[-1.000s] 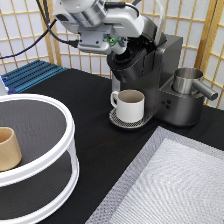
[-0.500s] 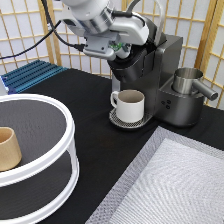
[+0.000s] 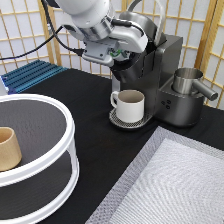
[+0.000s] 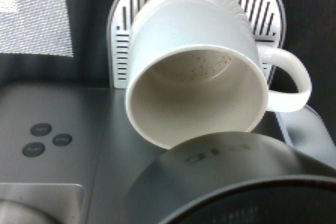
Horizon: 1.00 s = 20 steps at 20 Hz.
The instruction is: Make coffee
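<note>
Above the white mug (image 3: 131,105) on its drip tray, the gripper (image 3: 120,54) hovers at the coffee machine (image 3: 157,75)'s brew head; whether it pinches anything, perhaps the pod, I cannot tell.

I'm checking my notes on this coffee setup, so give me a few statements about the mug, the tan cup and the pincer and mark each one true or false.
1. The white mug stands on the drip tray of the coffee machine. True.
2. The mug is full of coffee. False: the wrist view shows it empty.
3. The tan cup sits on the round stand's upper tier. True.
4. The pincer hangs over the tan cup. False: it is at the machine's top, above the mug.
5. The steel jug lies on the grey mat. False: it stands on the machine.
</note>
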Motion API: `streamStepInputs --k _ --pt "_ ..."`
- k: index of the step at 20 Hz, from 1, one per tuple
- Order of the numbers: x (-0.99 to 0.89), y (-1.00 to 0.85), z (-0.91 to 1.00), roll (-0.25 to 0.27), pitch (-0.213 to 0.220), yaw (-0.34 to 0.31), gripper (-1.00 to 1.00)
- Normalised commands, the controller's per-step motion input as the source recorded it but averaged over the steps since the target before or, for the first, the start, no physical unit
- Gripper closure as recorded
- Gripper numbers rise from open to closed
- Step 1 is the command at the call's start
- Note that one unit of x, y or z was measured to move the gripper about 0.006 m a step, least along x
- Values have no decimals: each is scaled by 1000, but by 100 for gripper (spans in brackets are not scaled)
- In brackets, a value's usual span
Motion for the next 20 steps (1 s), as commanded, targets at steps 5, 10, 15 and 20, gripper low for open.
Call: streamStepInputs --k 5,10,15,20 --pt "99 212 53 -45 18 -38 -100" --pt "76 160 105 -75 -1 -42 -100" --pt "59 255 145 -127 -20 -49 -100" --pt "-134 -269 136 -89 -20 -61 -100"
